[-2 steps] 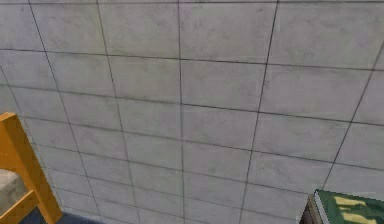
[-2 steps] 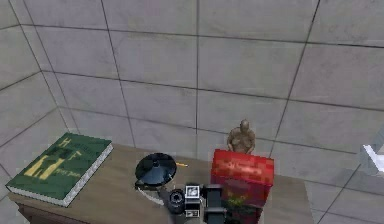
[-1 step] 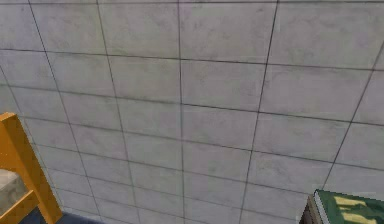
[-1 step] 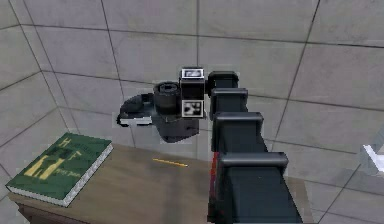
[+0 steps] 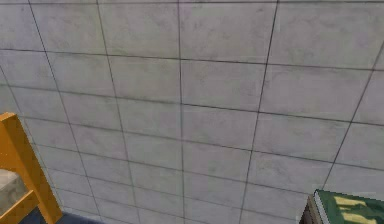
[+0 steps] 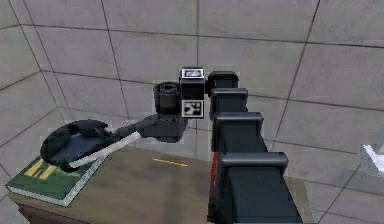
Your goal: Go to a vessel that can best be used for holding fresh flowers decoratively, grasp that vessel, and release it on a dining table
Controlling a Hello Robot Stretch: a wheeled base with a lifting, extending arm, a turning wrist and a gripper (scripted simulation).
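Vessel: you cannot tell where it sits. The arm (image 6: 245,150) reaches across the table (image 6: 150,188), tool (image 6: 62,148) angled down by a green book (image 6: 45,182); its grip and load are unreadable.

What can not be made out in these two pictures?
1. Arm side view: whether the gripper holds anything; a book on the table lies behind its far end.
2. Arm side view: the white thing, cut off by the right edge.
3. Arm side view: the yellow thing on the table, too small to name.
4. Forward view: the orange frame and the green thing, both cut off by the bottom edge.
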